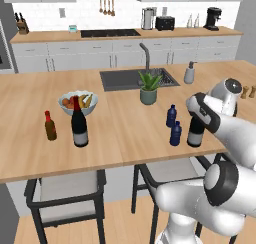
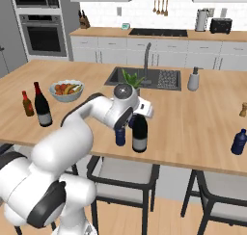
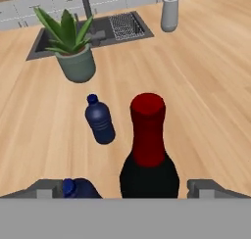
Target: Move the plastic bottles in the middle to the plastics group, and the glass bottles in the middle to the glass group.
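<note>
We work glass step: wine bottle [image 3: 147,155] in middle not yet gripped. Landmark potted plant [image 1: 148,88]. Glass group [image 1: 70,123] far left of plant, by fruit bowl [image 1: 78,102]. Two plastic bottles [image 1: 173,125] just right of plant, nearer us. Wine bottle right of those. Gripper [image 3: 132,188] wide open, fingers flanking bottle's shoulder, probably not touching. Next: close on bottle, lift, carry left.

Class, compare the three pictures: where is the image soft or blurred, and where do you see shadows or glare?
Left base view: soft all over, faint shadows under the wine bottle. Right base view: equally soft, the arm hides part of the middle wine bottle. Hand view: sharpest, red neck crisp, no glare on the counter.
</note>
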